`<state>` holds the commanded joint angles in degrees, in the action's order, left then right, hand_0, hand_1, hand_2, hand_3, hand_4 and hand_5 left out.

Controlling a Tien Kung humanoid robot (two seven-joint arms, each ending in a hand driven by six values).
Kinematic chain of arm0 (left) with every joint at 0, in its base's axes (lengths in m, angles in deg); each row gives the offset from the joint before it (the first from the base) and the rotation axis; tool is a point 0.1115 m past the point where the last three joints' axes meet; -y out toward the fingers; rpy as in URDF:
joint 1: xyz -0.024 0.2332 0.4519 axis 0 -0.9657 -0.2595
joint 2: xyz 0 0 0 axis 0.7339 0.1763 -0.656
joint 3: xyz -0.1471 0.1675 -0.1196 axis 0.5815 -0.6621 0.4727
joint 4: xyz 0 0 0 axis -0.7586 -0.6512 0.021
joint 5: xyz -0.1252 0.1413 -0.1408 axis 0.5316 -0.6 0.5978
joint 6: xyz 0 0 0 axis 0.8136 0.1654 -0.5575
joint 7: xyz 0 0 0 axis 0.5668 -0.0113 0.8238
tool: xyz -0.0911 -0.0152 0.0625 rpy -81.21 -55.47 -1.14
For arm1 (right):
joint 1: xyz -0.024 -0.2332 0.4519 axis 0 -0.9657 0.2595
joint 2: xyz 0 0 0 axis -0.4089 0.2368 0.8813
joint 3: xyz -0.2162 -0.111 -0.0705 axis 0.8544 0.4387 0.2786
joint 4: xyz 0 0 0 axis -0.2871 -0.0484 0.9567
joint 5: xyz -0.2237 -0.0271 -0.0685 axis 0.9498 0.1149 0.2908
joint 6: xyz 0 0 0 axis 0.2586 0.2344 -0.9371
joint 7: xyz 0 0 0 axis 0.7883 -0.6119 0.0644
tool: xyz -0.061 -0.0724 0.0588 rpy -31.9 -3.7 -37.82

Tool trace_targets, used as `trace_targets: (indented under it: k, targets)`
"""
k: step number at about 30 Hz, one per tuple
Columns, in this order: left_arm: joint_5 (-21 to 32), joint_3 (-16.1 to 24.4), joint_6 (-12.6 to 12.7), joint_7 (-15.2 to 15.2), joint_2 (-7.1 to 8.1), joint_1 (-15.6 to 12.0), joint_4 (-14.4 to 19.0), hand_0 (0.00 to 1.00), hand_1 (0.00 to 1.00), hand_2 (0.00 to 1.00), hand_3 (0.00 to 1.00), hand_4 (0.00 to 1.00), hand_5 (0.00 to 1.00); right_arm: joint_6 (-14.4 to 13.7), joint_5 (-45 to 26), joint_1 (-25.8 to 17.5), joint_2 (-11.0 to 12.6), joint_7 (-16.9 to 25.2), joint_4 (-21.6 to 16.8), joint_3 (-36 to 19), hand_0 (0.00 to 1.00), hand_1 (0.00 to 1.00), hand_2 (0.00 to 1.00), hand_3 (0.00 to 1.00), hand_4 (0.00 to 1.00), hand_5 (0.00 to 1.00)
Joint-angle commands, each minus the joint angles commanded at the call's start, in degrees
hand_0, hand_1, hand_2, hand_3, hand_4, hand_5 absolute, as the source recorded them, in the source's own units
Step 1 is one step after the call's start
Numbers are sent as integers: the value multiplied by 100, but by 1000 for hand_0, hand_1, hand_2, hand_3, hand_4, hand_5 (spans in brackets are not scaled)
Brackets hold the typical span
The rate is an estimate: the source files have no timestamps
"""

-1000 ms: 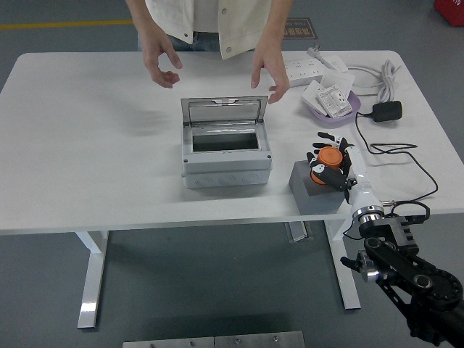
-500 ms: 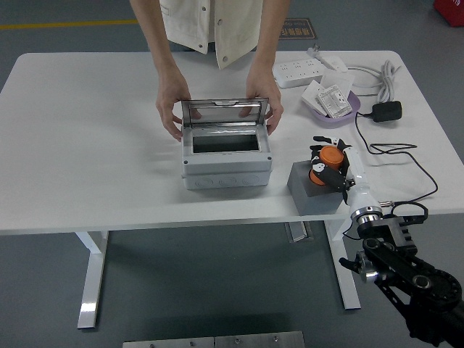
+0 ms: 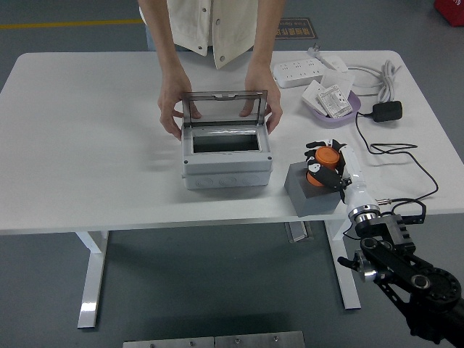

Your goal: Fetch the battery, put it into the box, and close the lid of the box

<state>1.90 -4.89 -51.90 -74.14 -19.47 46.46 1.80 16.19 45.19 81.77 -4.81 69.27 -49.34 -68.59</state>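
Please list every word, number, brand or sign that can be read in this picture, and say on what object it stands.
None can be read.
Floor sign behind the table: print present, too blurred.
Packets in the purple tray: label print, too small.
Grey box, orange battery, power strip: no visible text.

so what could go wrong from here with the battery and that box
The person's hands grip both sides of the clear lid of the grey box; the robot hand carrying the orange battery over could meet them. The lid stands nearly upright, so it may drop shut before the battery goes in. The black cable lies close beside the right arm and might snag.
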Motion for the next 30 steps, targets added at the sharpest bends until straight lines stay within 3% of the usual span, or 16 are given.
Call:
trace_targets:
  k: [12,22,23,28,29,30]
  targets:
    - [8,-31,71,-102,2,16,0,697,797,751,785,886,373,-20,84,147,107,-59,-107,-62,543,399,346,246,25,2]
    - [-22,22,73,-100,5,15,0,697,797,750,784,888,374,-36,385,181,209,-197,-639,-124,548,407,357,246,31,2]
    - [-25,29,74,-99,6,16,0,698,795,750,782,888,373,-36,423,189,218,-212,-690,-117,451,359,350,243,19,2]
    - [-13,37,76,-103,15,25,0,698,795,750,782,888,373,-32,668,287,247,-337,-986,-12,451,359,350,243,19,2]
    - [-7,34,76,-105,16,28,0,697,795,749,780,890,386,-30,725,310,248,-369,-1025,13,197,229,324,235,2,2]
    - [-5,36,76,-104,19,30,0,697,795,749,780,890,386,-34,828,347,247,-422,-1069,54,197,229,324,235,2,2]
